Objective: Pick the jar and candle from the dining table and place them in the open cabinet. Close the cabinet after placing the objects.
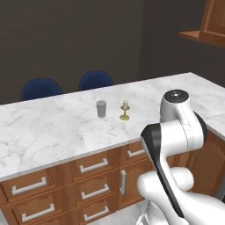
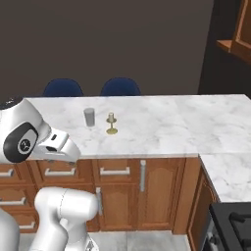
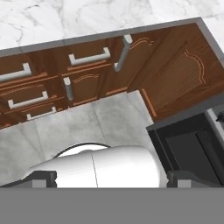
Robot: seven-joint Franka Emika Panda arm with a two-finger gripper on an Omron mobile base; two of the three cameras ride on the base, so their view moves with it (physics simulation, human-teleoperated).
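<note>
The small grey jar [image 1: 101, 109] [image 2: 89, 117] stands upright near the middle of the dining table [image 1: 48, 132] [image 2: 171, 122], a white marble island over brown drawers. Just to its right is the cream candle [image 1: 125, 110] [image 2: 112, 123] on its brass holder, apart from the jar. High at the right, the brown wooden cabinet [image 1: 206, 30] [image 2: 238, 34] hangs with a bare shelf showing. My arm is folded low in front of the table. The gripper [image 3: 113, 178] points down at the floor and drawer fronts, open, its fingertips [image 3: 43, 177] far apart, well short of both objects.
Two blue chairs [image 1: 41, 88] [image 1: 96, 80] stand behind the table. A second marble counter [image 2: 230, 176] runs along the right, with a dark stove [image 2: 230, 225] [image 3: 197, 140] at its near end. Drawer and door handles [image 3: 89, 57] face me below the tabletop.
</note>
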